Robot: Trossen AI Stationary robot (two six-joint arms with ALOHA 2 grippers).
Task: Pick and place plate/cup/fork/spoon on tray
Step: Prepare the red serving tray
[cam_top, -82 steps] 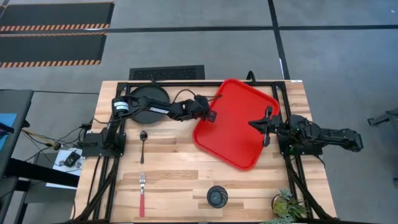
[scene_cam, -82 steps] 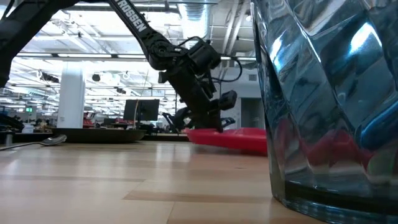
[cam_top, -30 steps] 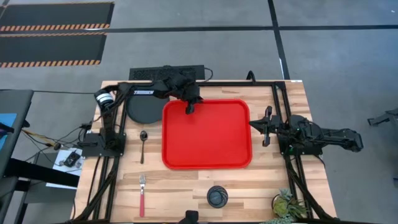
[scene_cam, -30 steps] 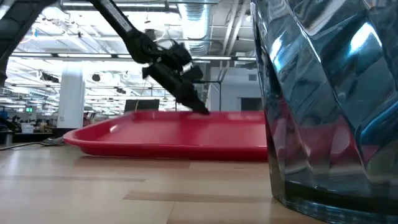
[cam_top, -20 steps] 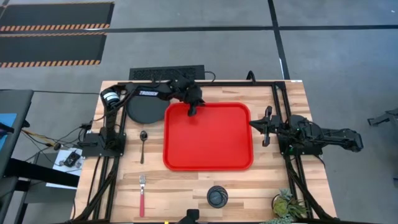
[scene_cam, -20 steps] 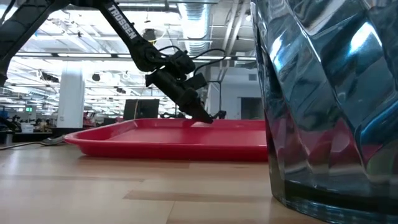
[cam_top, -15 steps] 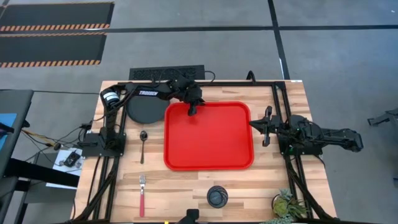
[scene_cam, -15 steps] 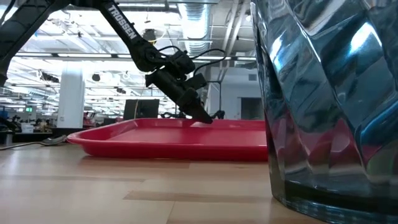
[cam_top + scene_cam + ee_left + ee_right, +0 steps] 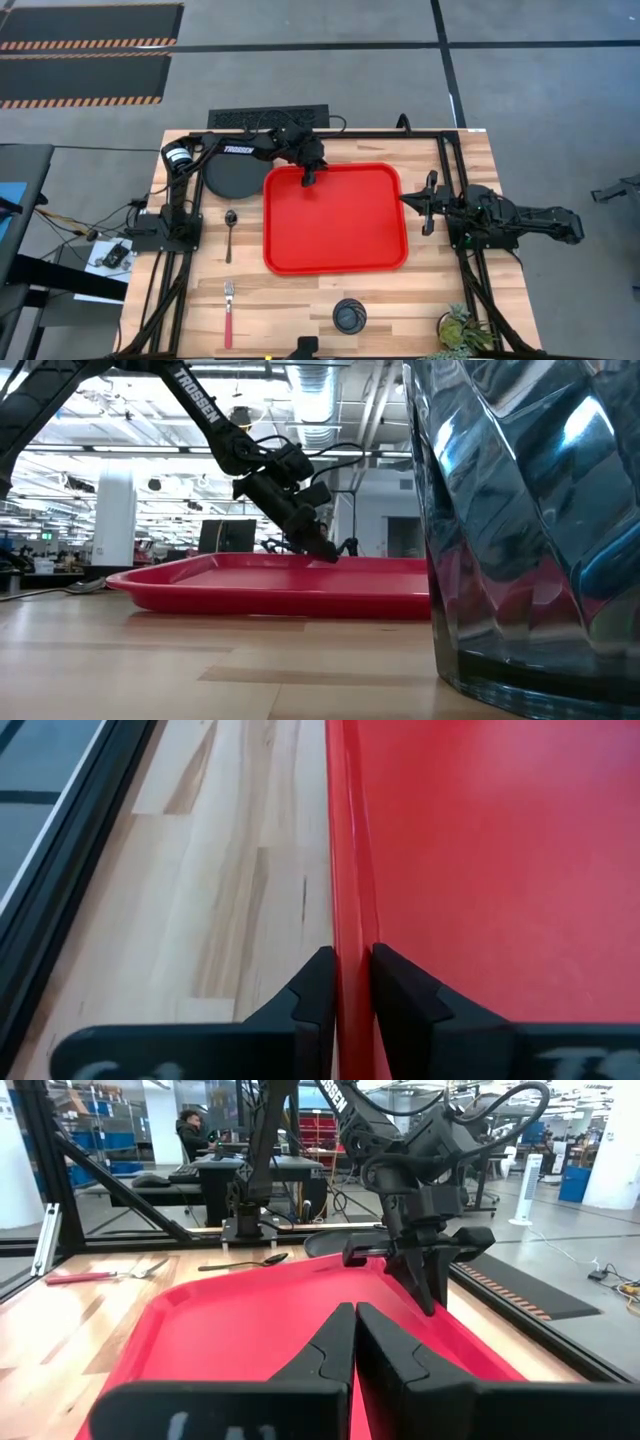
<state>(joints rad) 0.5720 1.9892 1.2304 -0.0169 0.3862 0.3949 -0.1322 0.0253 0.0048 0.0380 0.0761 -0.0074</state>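
High: left claw point(image 9: 309, 178) clamps the tray's point(image 9: 335, 240) far rim, we judge to square it mid-tabletop point(image 9: 290, 290); plate point(image 9: 232, 176), spoon point(image 9: 230, 232), fork point(image 9: 228, 310), cup point(image 9: 349, 316) outside it.
Left wrist: fingers point(image 9: 316, 988) pinch rim.
Right wrist: right claw point(image 9: 354, 1342) together, idle.

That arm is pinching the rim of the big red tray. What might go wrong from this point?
The left gripper is shut on just the thin rim of the tray, so the tray may slip or swivel if it is pulled. The plate lies close beside the tray's edge, so a sideways shove might knock it. The right gripper waits right at the opposite rim and could be bumped.
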